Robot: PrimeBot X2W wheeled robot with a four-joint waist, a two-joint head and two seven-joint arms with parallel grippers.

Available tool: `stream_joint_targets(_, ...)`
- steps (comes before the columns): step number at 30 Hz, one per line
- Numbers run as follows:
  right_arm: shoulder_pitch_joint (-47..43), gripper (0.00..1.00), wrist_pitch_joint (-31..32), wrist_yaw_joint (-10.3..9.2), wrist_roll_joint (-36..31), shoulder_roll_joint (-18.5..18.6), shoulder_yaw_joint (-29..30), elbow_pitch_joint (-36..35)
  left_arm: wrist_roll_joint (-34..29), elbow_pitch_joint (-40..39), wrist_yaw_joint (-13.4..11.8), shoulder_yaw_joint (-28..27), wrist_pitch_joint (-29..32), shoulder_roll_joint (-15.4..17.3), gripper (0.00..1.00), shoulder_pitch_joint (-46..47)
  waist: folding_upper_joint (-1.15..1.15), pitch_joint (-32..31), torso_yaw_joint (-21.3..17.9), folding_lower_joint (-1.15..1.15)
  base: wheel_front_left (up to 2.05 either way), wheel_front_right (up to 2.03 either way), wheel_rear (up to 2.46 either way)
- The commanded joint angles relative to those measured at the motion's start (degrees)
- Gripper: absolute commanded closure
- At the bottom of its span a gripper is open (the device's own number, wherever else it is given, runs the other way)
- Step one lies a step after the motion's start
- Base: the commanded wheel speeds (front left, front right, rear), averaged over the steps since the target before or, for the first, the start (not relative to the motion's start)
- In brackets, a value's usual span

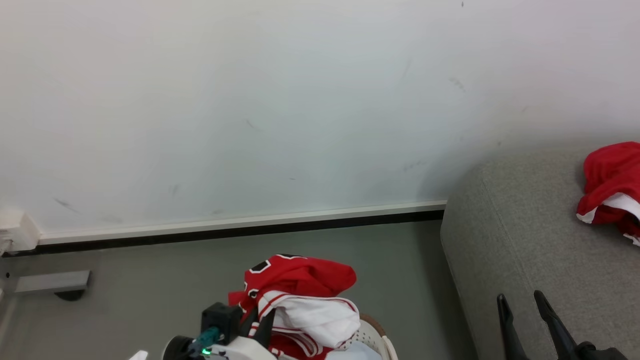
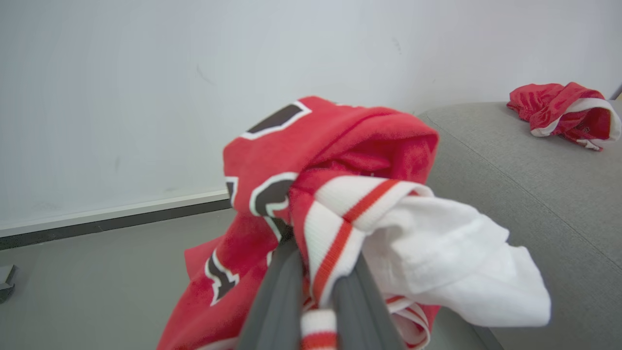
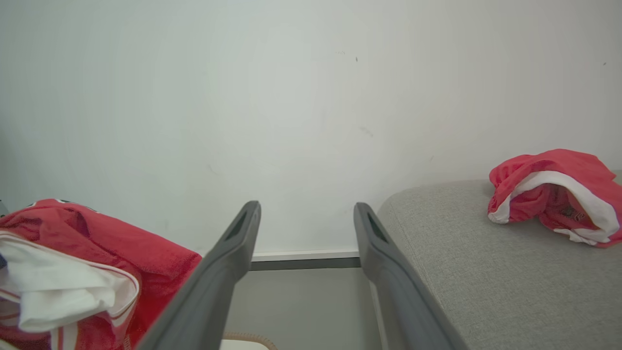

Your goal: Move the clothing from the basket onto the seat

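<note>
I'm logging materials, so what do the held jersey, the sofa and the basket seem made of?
Jersey: probably soft knit fabric, matte, with ribbed striped trim. Sofa: grey woven upholstery, weave texture visible. Basket: likely off-white moulded plastic, smooth, perforated.

Red jersey bunched above basket — second garment crumpled on seat.

A white wall takes up the upper frame, with a white and black baseboard and grey floor below it. At lower centre, bunched red and white clothing rises above the basket, whose rim shows at the bottom edge. The left gripper has its dark fingers buried in the cloth. The grey seat fills the right side, and a red garment with white trim lies on it at the right edge. At lower right, the right gripper has its fingers parted.
</note>
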State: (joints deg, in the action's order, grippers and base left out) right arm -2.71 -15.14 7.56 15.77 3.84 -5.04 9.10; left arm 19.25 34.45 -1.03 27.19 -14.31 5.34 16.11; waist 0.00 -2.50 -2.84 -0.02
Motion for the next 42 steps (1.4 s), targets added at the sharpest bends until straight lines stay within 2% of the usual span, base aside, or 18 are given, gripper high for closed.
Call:
stream_joint_targets(1, -1.0, 0.0, 0.0, -0.15, -0.5, 0.6, 0.1, 0.2, 0.6, -1.5, -0.6, -0.5, -0.3, 0.8, 1.0, -1.3, 0.0, -0.8, 0.7, 0.02, 0.0, 0.0, 0.0)
stream_joint_targets(7, -2.1, 0.0, 0.0, -0.14, -0.6, 1.0, -0.2, 1.1, 1.7, -7.3, -2.4, -2.1, 0.0, 3.5, 1.0, -5.0, 0.0, -2.8, 2.2, 0.02, 0.0, 0.0, 0.0)
stream_joint_targets(13, -2.3, 0.0, 0.0, -0.15, -0.4, 1.2, -0.8, 1.3, 2.0, -11.7, -3.0, -3.1, 0.7, 6.2, 1.0, -7.5, 0.0, -3.8, 3.2, 0.02, 0.0, 0.0, 0.0)
stream_joint_targets(23, -2.1, 0.0, 0.0, -0.15, -0.6, 1.9, -3.1, 1.0, 2.4, -18.7, -4.4, -3.9, 2.5, 8.5, 1.0, -9.0, 0.0, -4.0, 3.8, 0.02, 0.0, 0.0, 0.0)
stream_joint_targets(31, 2.6, 0.0, 0.0, -0.15, 1.4, 5.4, -11.7, -1.3, 1.6, -26.2, -4.4, -2.2, 4.9, 9.0, 1.0, -8.3, 0.0, -3.7, 3.5, 0.02, 0.0, 0.0, 0.0)
stream_joint_targets(38, 10.5, 0.0, 0.9, -0.15, 5.0, 10.5, -24.5, -2.6, 0.0, -31.3, -2.1, 1.9, 8.4, 8.6, 1.0, -5.8, 0.0, -3.5, 3.6, 0.02, 0.0, 0.0, 0.0)
stream_joint_targets(39, 10.5, 0.0, 0.9, -0.15, 5.0, 10.5, -24.5, -2.6, 0.0, -31.3, -2.1, 1.9, 8.4, 8.6, 1.0, -5.8, 0.0, -3.5, 3.6, 0.02, 0.0, 0.0, 0.0)
stream_joint_targets(40, 12.9, 0.0, 1.6, -0.15, 6.6, 12.0, -27.7, -2.9, -0.1, -32.0, -1.2, 3.4, 9.3, 8.4, 1.0, -4.9, 0.0, -3.4, 3.6, 0.02, 0.0, 0.0, 0.0)
stream_joint_targets(42, 13.9, 0.0, 1.9, -0.15, 7.3, 12.7, -29.0, -2.9, -0.4, -32.3, -0.8, 4.1, 9.7, 8.3, 1.0, -4.4, 0.0, -3.4, 3.7, 0.02, 0.0, 0.0, 0.0)
